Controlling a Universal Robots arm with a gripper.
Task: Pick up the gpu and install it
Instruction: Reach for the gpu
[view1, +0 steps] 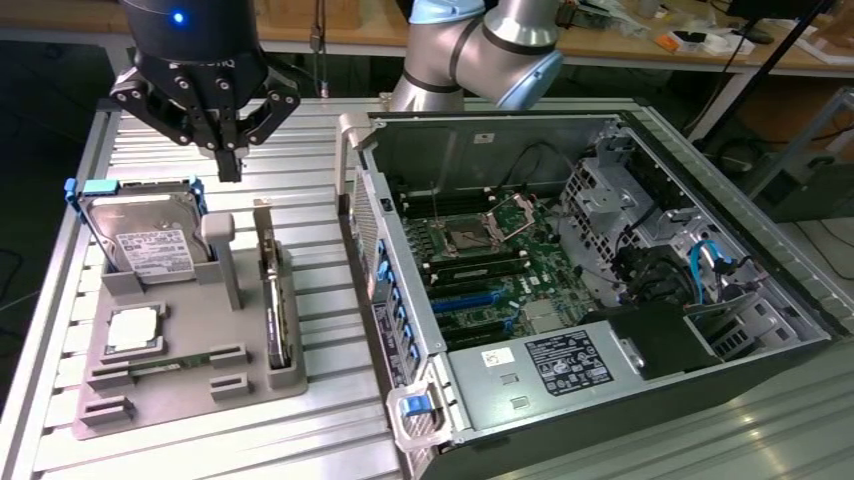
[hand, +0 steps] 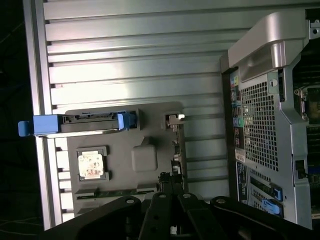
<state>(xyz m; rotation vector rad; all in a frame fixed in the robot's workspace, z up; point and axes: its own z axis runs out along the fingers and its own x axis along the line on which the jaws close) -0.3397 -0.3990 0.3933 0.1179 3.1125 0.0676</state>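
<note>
Hovering over the slatted metal table (view1: 314, 150), the robot arm's black gripper (view1: 230, 168) points straight down with its fingers pressed together and nothing between them. It touches no object.

The gpu (view1: 274, 300) stands on edge in a slot along one side of a gray holder (view1: 187, 385) on the table. It shows as a thin dark strip. In the exterior view its long axis runs roughly from 12 o'clock to 6 o'clock. Its near end sits toward 6 o'clock and its far end toward the gripper.

From the gripper tips, the card's middle lies at about 5 o'clock in the exterior view, lower down and apart from them. The card's far end is the part nearest the gripper.

In the wrist view the same strip (hand: 176, 150) runs lengthwise toward the closed fingers (hand: 161, 186), with its silver bracket at the end farther from them.

A hard drive (view1: 140, 235) in a blue frame sits at 10 o'clock from the card, in the same holder. The open computer case (view1: 601, 250) lies at 3 o'clock from it, close beside the holder, and the card is not yet in it
</note>
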